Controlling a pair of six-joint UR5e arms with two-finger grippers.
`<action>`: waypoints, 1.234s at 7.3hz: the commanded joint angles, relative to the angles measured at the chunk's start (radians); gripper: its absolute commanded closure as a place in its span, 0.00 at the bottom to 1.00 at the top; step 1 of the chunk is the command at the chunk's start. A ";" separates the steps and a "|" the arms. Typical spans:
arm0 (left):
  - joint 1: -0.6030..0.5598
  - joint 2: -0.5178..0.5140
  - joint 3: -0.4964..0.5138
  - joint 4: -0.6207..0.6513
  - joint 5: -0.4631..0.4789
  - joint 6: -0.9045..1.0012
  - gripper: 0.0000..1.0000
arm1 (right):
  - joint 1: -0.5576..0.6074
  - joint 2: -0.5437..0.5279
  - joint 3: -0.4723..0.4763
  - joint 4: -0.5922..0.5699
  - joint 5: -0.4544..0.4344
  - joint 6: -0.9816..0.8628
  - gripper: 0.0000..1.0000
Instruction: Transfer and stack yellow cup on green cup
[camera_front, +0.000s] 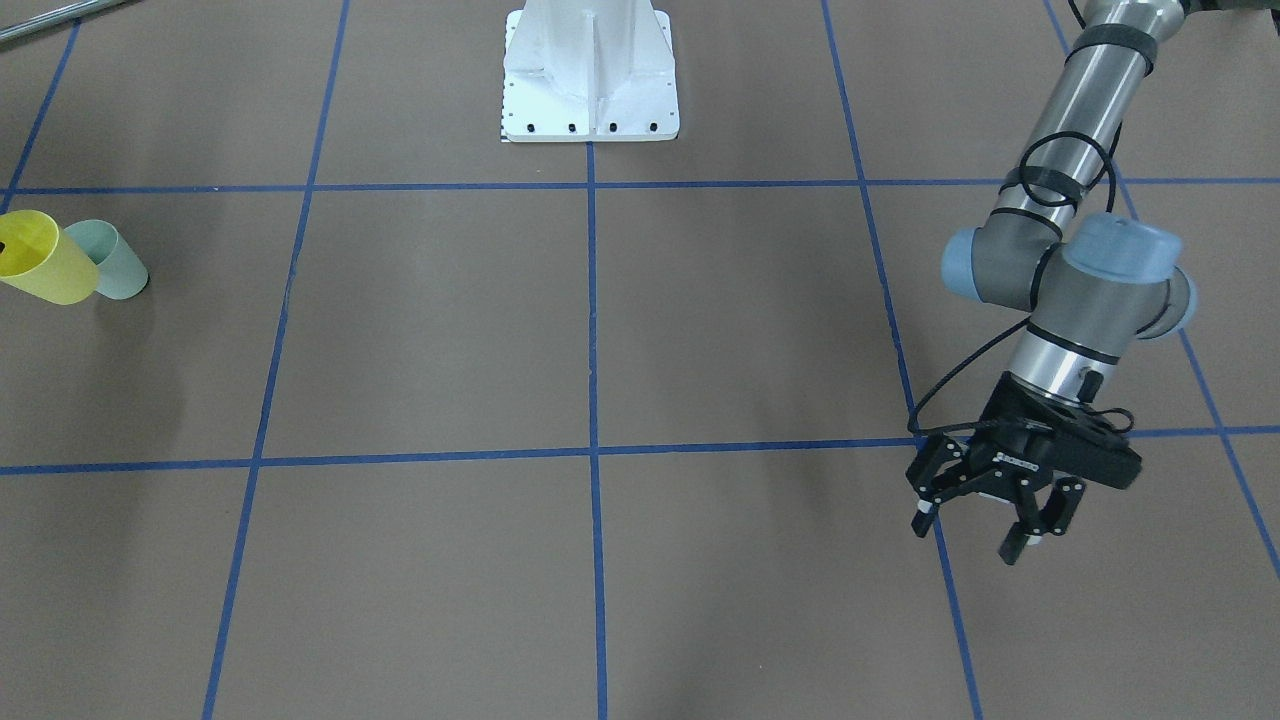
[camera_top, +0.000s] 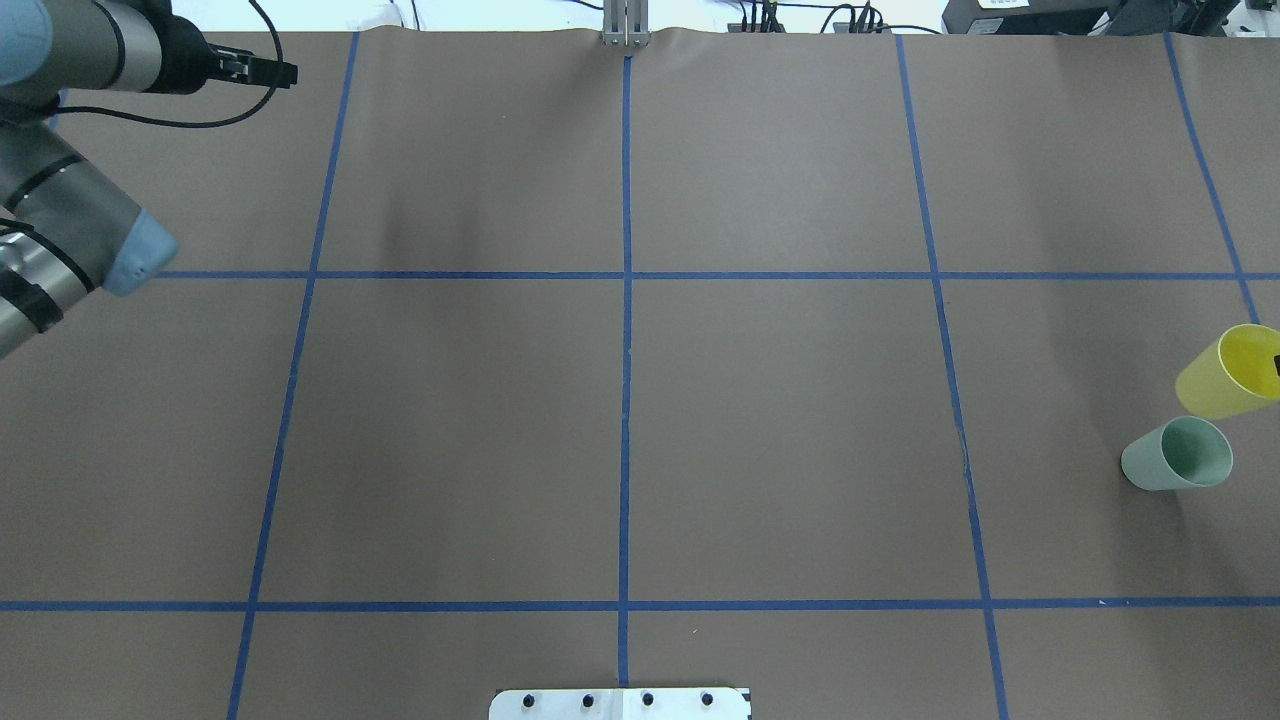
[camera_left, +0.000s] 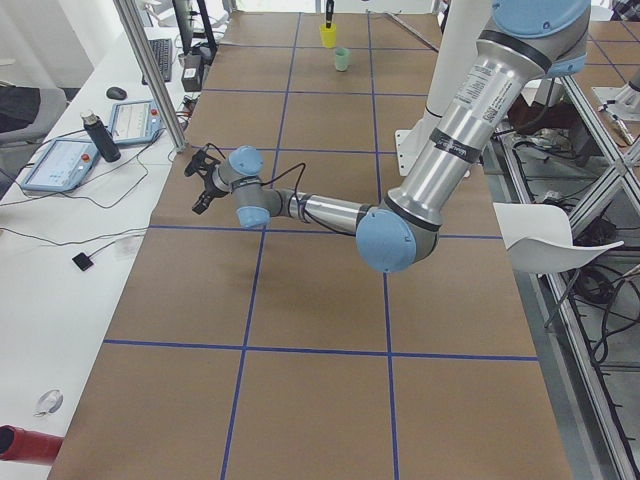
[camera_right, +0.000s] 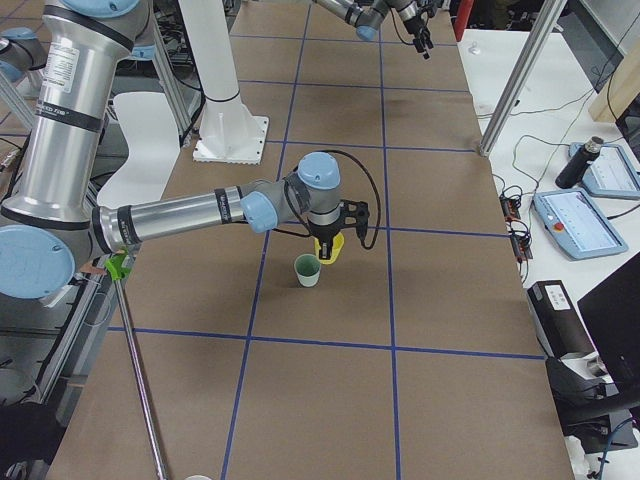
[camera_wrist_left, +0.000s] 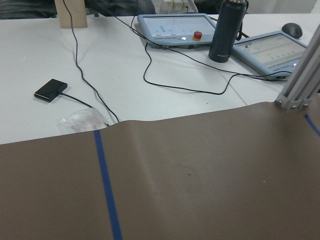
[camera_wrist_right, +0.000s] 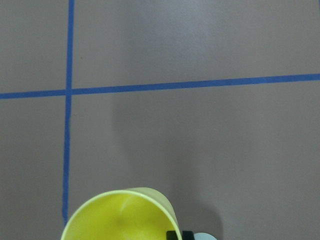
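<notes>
The yellow cup (camera_front: 45, 262) is at the table's far right end, beside the green cup (camera_front: 118, 262), and looks raised and tilted. In the overhead view the yellow cup (camera_top: 1228, 372) is just beyond the upright green cup (camera_top: 1178, 454). My right gripper (camera_right: 340, 238) is over the yellow cup (camera_right: 331, 246), shut on its rim. One fingertip (camera_wrist_right: 174, 234) shows inside the rim of the yellow cup (camera_wrist_right: 120, 216) in the right wrist view. My left gripper (camera_front: 968, 533) is open and empty, above the table's left end, far from both cups.
The white robot base (camera_front: 590, 75) stands at the middle of the near edge. Blue tape lines grid the brown table (camera_top: 780, 430). Past the far edge, a white bench holds a black bottle (camera_wrist_left: 227, 30), tablets, cables and an aluminium post (camera_wrist_left: 301, 82).
</notes>
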 joint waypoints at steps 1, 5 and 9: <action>-0.044 -0.007 0.001 0.082 -0.034 0.093 0.00 | -0.002 -0.043 0.005 0.002 0.004 -0.032 1.00; -0.044 -0.010 -0.001 0.082 -0.034 0.093 0.00 | -0.014 -0.047 -0.009 0.001 0.033 -0.043 1.00; -0.044 -0.010 -0.002 0.082 -0.034 0.093 0.00 | -0.033 -0.043 -0.018 0.001 0.069 -0.031 1.00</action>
